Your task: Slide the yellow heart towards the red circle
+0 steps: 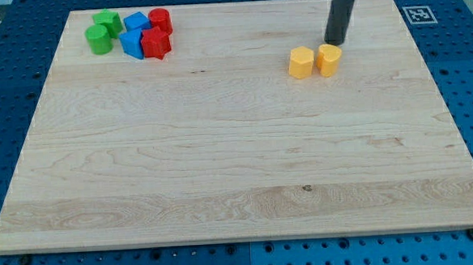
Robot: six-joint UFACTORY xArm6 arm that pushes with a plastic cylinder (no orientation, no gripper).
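My tip (336,43), the dark rod's end with no pincer, sits just behind the yellow heart block (328,59). A yellow hexagonal block (301,62) stands just left; the red circle block (161,19) lies far left.

path from yellow heart (328,59) to red circle (160,20): open wooden board (222,166) between | obstacle: yellow hexagon block (301,62) just beside the heart on the view's left | my tip (335,43) just behind the heart | red circle crowded by red star-like block (156,43), two blue blocks (135,34), two green blocks (102,31); its right side free
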